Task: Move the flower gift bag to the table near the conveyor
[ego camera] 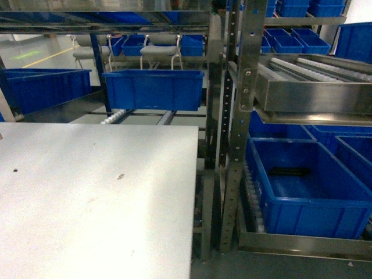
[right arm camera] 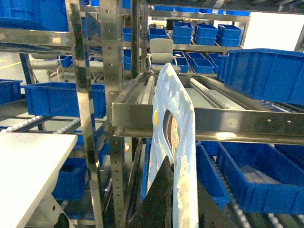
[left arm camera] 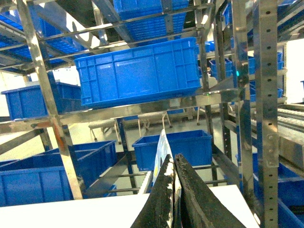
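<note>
While the right gripper (right arm camera: 172, 190) has its dark jaws pinched on the pale blue, floral-printed paper gift bag (right arm camera: 173, 137) low down, the bag stands tall and flat above them in the right wrist view, its cut-out handle hole showing brown inside. The left gripper (left arm camera: 174, 190) has its black ridged fingers (left arm camera: 194, 199) pressed together, with a thin white-and-blue edge standing just behind the tips; whether that sheet is actually nipped between them cannot be told. Neither gripper nor the bag appears in the head view.

Beyond the right jaws, the stainless-steel conveyor rack with sloping rails of small white rollers (right arm camera: 209, 102) lies straight ahead, with blue plastic bins (right arm camera: 266, 73) above it on the right and more below. The large matte white tabletop (ego camera: 93, 197) sits to the left in the right wrist view and fills the near left of the head view, bare but for small dark marks.

The bag is held off to the right of the table, in front of the rack. The chief risk, as judged, is the tall floppy paper catching on a perforated steel upright (right arm camera: 113, 71) as it swings left, creasing or slipping from the pinch. A low grip also lets the top sag, so the bag could topple once released.
</note>
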You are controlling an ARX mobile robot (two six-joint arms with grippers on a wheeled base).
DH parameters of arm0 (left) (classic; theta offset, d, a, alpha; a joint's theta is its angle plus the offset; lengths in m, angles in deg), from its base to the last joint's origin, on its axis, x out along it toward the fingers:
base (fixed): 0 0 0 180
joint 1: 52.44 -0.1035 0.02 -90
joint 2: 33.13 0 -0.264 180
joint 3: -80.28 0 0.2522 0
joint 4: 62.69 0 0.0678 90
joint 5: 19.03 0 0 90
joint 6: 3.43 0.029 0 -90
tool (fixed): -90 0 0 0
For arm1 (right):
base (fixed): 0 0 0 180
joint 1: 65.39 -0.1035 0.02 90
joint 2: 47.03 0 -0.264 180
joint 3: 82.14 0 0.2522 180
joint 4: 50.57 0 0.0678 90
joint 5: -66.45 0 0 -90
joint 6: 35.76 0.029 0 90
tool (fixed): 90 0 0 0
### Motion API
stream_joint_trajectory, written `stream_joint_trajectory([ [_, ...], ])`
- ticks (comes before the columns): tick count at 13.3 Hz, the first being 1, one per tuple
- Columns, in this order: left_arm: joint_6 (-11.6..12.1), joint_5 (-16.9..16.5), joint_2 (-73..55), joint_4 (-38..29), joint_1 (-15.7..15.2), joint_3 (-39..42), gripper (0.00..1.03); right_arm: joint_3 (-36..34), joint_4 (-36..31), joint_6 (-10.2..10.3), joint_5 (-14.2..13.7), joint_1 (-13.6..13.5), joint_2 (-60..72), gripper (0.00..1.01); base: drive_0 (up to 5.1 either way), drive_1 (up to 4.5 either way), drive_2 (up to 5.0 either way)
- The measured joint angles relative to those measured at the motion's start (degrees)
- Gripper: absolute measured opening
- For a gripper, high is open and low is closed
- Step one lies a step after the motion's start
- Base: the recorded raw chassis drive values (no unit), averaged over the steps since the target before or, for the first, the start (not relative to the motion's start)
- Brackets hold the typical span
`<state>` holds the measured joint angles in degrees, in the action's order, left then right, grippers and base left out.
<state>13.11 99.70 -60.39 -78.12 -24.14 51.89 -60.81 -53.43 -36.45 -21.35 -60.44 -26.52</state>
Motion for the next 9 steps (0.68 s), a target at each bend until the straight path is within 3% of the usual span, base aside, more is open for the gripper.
stream_joint_trajectory([
  [9,0.00,0.00,0.00,0.02,0.00,0.00,0.02,0.00,0.13,0.00,0.00,0.00,0.00,0.02,-4.9,2.44,2.4],
])
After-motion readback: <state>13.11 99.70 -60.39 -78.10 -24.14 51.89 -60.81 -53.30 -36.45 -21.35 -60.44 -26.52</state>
